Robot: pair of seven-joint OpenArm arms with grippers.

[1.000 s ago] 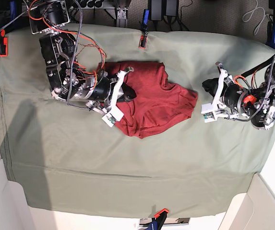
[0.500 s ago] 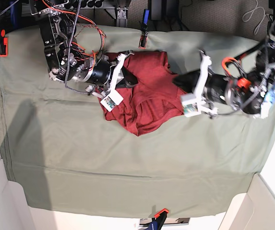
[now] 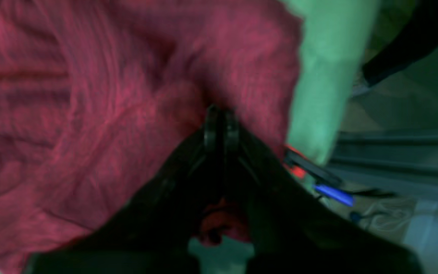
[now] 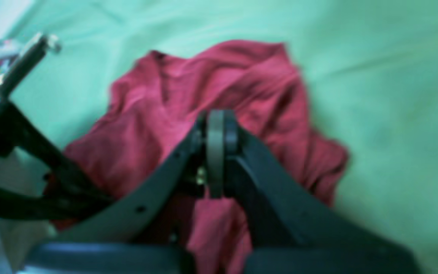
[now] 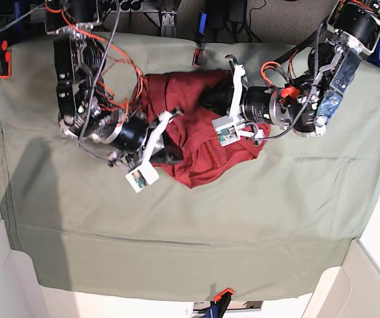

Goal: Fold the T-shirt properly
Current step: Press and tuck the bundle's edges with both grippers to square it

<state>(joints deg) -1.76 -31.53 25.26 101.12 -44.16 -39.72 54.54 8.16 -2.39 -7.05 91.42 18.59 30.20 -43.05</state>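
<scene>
The dark red T-shirt lies crumpled on the sage-green table cloth, slightly above the middle. My left gripper is at the shirt's upper edge. In the left wrist view its jaws are shut, with red cloth bunched between them. My right gripper is at the shirt's lower left. In the right wrist view it is shut, with a fold of the shirt hanging between its fingers.
Orange clamps hold the cloth at the back edge, the front edge and the far left. Red cables loop off the right arm. White panels stand at the lower corners.
My left gripper came in from the right, across the shirt to its upper edge, bunching the right side inward. My right gripper moved down and left with the shirt's edge.
</scene>
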